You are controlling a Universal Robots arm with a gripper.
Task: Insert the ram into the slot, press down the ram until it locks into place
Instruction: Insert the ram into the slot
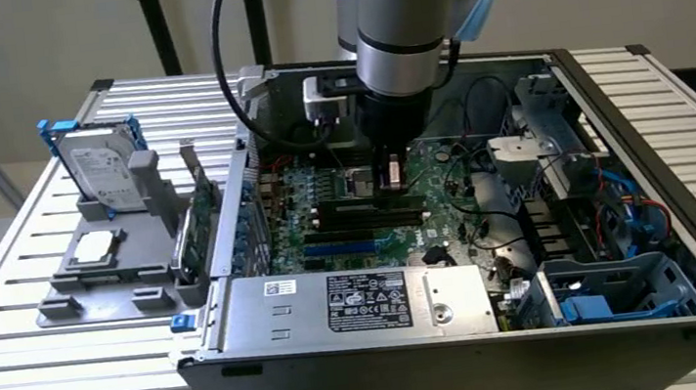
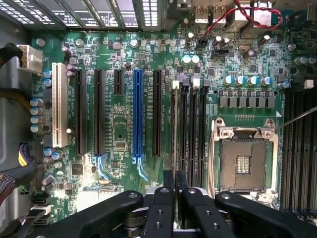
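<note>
Exterior view, 9 o'clock of open case: hard drive upright in grey fixture on slatted desk. Centre: pincer down over motherboard, clenched on ram, held edge-on. Ram lies along black memory slots, on side facing blue slot; whether seated, cannot tell. 4 o'clock: drive bay

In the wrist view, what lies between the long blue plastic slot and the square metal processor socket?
One long black expansion slot, then the parallel black memory sockets; this shows in the wrist view.
</note>
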